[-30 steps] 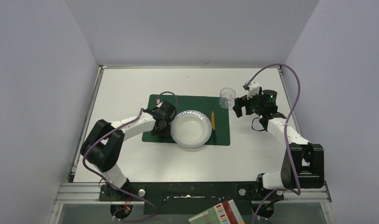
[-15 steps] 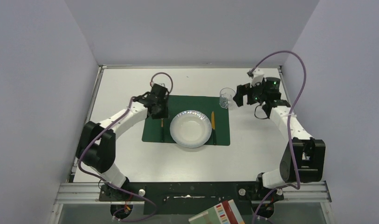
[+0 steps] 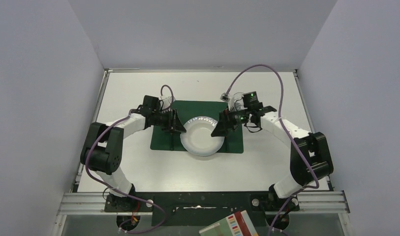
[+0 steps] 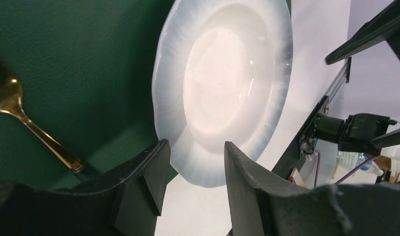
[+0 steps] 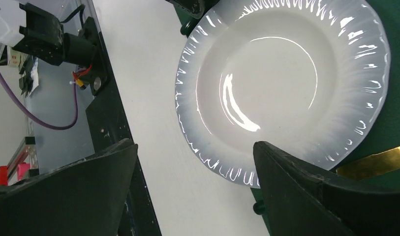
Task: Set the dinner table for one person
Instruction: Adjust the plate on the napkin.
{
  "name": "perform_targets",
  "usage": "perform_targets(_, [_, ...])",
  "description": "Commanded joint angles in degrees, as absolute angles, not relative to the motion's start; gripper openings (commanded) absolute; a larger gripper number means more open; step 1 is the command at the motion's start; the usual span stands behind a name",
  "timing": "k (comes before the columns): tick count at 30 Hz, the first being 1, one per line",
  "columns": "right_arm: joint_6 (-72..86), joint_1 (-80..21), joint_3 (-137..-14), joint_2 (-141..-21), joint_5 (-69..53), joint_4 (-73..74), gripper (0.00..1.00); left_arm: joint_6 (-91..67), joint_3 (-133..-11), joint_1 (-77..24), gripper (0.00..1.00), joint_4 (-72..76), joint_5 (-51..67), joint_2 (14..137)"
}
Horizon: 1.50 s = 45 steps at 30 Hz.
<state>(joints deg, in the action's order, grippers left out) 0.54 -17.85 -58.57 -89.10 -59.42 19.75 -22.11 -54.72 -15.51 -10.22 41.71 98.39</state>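
On the dinner table [image 3: 134, 167], the plate [image 3: 201, 138] lies on the green placemat [image 3: 207, 107] between gold cutlery [image 4: 40, 135], so the setting looks nearly done; left gripper [image 3: 179, 129] and right gripper [image 3: 218, 129] flank it, spread, empty.

This looks like a robot lab. Plain walls [image 3: 40, 73] box in a white surface [image 3: 129, 91], two robot arms [image 3: 131, 123] are bolted to a metal rail [image 3: 89, 202], and purple cables [image 3: 259, 66] loop off them.

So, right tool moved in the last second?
Yes: right tool swung left, from beyond the dark green rectangular placemat's right edge to above it, by the round white plate.
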Motion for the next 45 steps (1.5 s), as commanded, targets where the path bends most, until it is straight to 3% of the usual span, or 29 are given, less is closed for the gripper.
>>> perform_targets(1, [-3.44, -18.41, -58.57, -88.31, -57.77, 20.91, 0.92, -18.18, -54.37, -17.17, 0.44, -6.92, 46.53, 95.57])
perform_targets(10, [-9.48, -18.31, -55.77, -86.85, -48.43, 22.53, 0.93, -16.37, -54.67, -17.13, 0.44, -9.54, 43.40, 95.45])
perform_targets(21, [-10.48, -16.54, -54.69, -90.89, -41.78, 20.97, 0.81, -15.56, -54.67, -16.84, 0.48, -10.89, 42.43, 96.02])
perform_targets(25, [-8.87, -16.48, -54.93, -93.44, -40.87, 18.27, 0.65, -15.58, -54.26, -16.78, 0.55, -10.85, 41.68, 96.37])
perform_targets(35, [-5.26, -17.02, -56.80, -97.64, -43.45, 14.95, 0.63, -15.64, -54.45, -16.76, 0.56, -10.46, 41.99, 97.92])
perform_targets(40, [-4.74, -17.62, -57.59, -98.52, -44.39, 14.94, 0.55, -15.41, -54.58, -16.81, 0.56, -10.23, 42.25, 98.71])
perform_targets(45, [-4.52, -17.93, -58.26, -99.27, -44.67, 15.31, 0.53, -15.01, -54.32, -16.88, 0.55, -9.96, 42.28, 99.72])
